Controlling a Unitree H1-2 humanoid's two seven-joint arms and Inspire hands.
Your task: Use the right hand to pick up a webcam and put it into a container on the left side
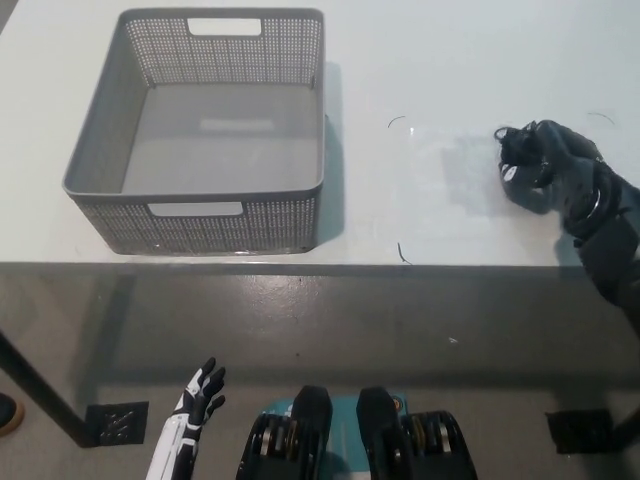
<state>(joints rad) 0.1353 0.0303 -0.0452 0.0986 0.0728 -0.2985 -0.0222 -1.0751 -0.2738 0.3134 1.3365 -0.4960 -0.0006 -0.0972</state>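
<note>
My right hand (548, 165) sits on the white table (450, 60), black fingers (522, 158) curled tight around what I take to be the webcam (512, 170), a small dark lump under their tips. It looks light, hard and smooth, likely slippery; I'd grip its body, not any cable. The grey perforated plastic basket (200, 215) stands well apart. My left hand (197, 402) hangs low, fingers spread.
</note>
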